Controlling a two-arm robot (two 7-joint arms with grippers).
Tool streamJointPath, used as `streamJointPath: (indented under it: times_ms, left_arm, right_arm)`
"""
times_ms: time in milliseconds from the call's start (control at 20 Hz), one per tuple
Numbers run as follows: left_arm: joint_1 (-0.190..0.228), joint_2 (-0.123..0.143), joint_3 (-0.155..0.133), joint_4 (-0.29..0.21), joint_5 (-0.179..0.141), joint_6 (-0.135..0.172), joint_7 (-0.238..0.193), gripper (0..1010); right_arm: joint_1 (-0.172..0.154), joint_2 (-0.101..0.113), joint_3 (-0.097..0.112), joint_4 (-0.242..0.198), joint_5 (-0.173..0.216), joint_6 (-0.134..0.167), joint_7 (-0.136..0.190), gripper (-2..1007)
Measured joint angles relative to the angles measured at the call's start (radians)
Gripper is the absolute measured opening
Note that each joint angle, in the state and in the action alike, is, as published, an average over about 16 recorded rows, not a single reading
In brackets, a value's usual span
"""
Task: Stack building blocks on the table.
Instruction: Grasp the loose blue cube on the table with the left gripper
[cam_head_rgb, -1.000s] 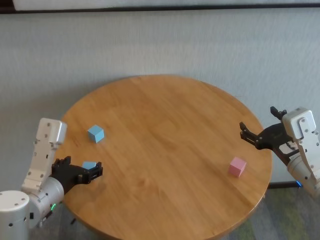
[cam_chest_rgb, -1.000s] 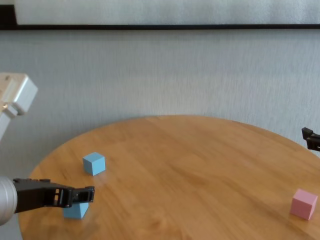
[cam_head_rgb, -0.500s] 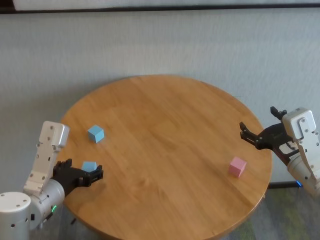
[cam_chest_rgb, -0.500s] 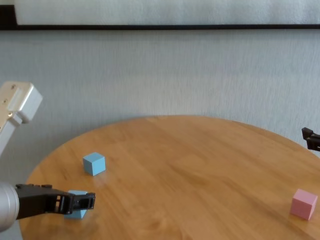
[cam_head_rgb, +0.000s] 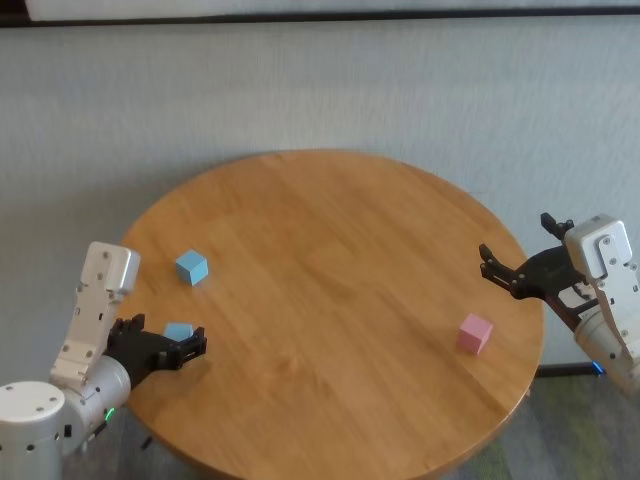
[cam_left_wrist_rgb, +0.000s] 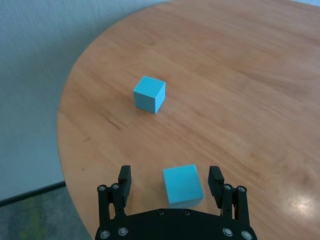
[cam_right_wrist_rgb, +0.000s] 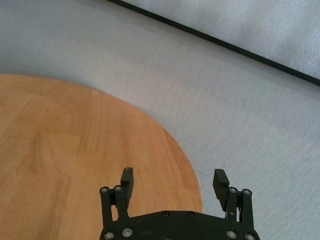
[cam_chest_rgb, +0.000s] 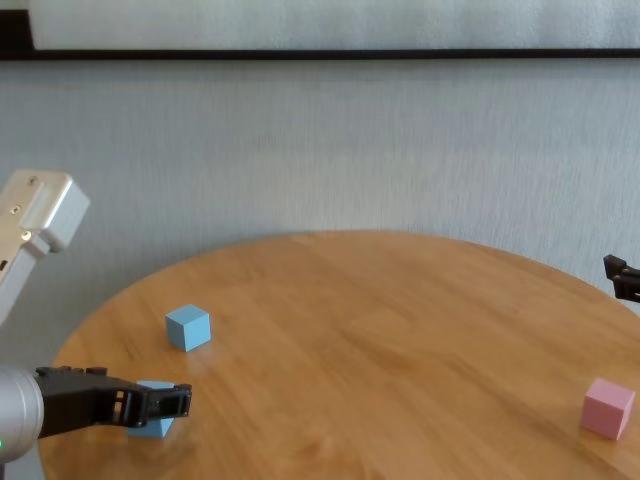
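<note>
- Left gripper (cam_left_wrist_rgb: 170, 176) low over the table's (cam_head_rgb: 340, 260) left edge, fingers spread wide, nothing clamped; near blue block (cam_left_wrist_rgb: 182, 185) sits on the wood between the fingers, gaps on both sides.
- Second blue block (cam_head_rgb: 191, 267) flat on the table near the left edge, farther in than the first, well apart from the gripper.
- Middle of the table bare wood with plank seams.
- Pink block (cam_head_rgb: 475, 333) alone near the right edge, resting flat.
- Right gripper (cam_head_rgb: 520, 258) at the right edge, above the rim, fingers wide apart, empty; apart from the pink block.
- Grey wall (cam_head_rgb: 320, 90) behind the table.
</note>
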Motion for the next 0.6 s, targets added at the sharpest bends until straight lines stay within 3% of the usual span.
streamJointPath:
  times_ms: [600]
  left_arm:
    - [-0.014,-0.021,-0.003,0.049,0.035,-0.015,-0.018,1000]
  right_arm:
    - [0.000,0.000,0.000,0.000,0.000,0.000,0.000,1005]
